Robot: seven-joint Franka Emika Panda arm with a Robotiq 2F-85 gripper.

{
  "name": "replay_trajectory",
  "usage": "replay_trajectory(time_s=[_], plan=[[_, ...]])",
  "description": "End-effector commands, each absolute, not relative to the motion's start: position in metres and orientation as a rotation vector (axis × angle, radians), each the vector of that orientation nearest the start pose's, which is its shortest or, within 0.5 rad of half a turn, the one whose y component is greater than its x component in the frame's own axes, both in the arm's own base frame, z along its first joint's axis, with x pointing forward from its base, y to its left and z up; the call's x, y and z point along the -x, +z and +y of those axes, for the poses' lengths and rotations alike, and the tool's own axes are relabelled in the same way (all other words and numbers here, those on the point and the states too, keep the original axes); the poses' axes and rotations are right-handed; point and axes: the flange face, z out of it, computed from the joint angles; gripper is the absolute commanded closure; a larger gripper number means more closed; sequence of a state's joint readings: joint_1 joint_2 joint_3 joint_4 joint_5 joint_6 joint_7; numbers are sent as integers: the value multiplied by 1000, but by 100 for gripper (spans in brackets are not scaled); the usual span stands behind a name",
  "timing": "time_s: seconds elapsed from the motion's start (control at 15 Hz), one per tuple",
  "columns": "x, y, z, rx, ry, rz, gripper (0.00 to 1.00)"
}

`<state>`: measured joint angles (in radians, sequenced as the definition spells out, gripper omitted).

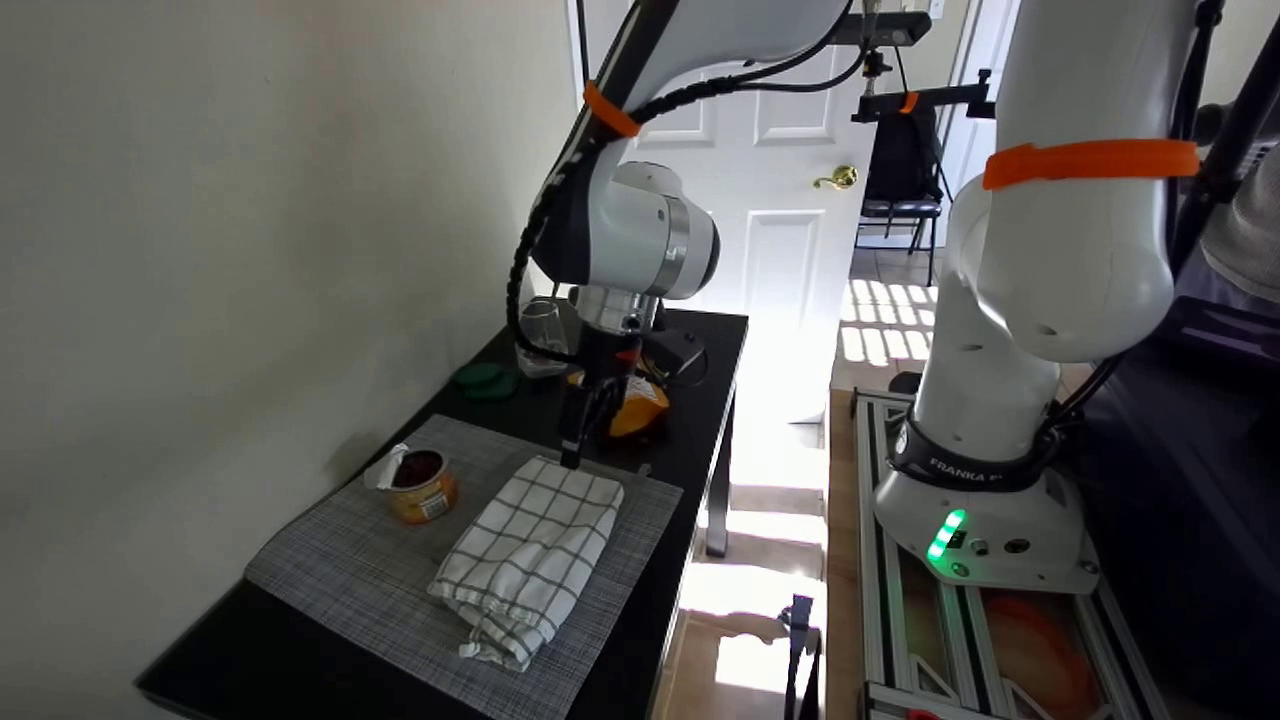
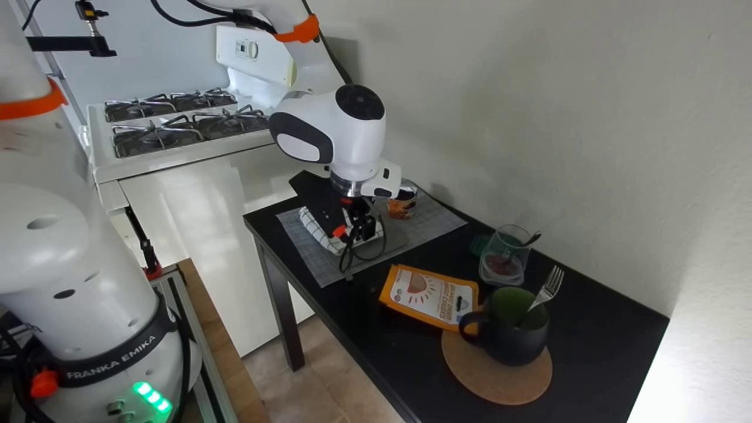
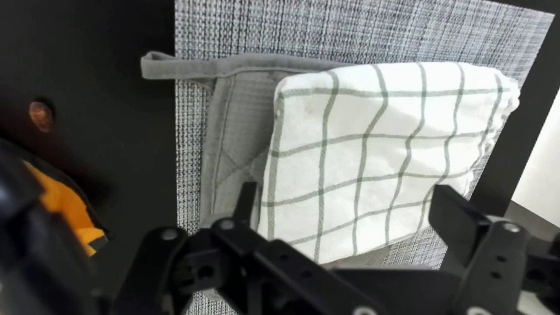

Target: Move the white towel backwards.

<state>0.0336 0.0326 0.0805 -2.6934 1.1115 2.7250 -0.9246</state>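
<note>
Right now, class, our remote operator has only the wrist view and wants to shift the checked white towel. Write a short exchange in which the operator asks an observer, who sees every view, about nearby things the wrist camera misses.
Operator: My gripper is open, and I see the white towel lying partly over a quilted pad on the grey mat. Does anything else stand on that mat?
Observer: Yes, in both exterior views: an opened container, apart from the towel, between it and the wall.
Operator: An orange item shows at my left. What stands just past it?
Observer: In an exterior view, a dark mug with a fork in it.
Operator: Then I'd probably keep the towel clear of that container.
</note>
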Motion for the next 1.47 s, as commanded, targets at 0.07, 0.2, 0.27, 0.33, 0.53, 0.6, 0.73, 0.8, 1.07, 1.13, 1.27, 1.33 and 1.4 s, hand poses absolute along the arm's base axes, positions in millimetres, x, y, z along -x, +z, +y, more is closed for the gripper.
replay_trajectory(time_s=[0.07,0.2,0.27,0.33,0.53,0.6,0.73,0.8,1.07,1.13,1.27,1.33,1.4], plan=[[-405,185,8,2677,-186,30,0],[-408,174,7,2678,-184,42,0],[-410,169,7,2671,-182,41,0],[-412,165,9,2663,-189,34,0],[-418,152,19,2633,-212,-2,0],[-419,147,23,2620,-215,-15,0],[-419,138,31,2601,-207,-43,20],[-419,133,34,2596,-200,-52,27],[-420,124,36,2600,-192,-83,55],[-420,124,36,2601,-188,-84,61],[-420,124,36,2605,-187,-91,77],[-419,126,36,2609,-186,-96,85],[-418,128,37,2608,-182,-100,92]])
